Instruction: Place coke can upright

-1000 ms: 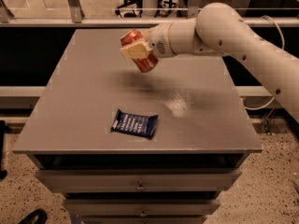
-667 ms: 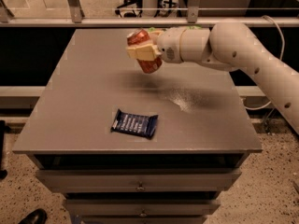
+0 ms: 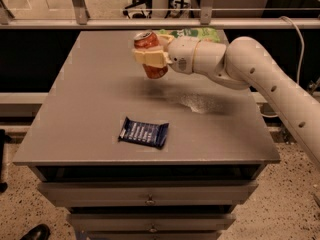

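Transport stage: the gripper (image 3: 151, 58), above the table's (image 3: 90, 109) far half, pinches the coke can (image 3: 146, 40) aloft, nearly upright, silver top uppermost; next, we judge, the can needs levelling, lowering onto bare tabletop, and release.

coke can (image 3: 147, 41): midsection hidden by gripper (image 3: 151, 58), clamped around it above table's (image 3: 90, 109) far side
green bag (image 3: 197, 33): mostly hidden behind arm (image 3: 280, 89)
arm: cut off at right edge
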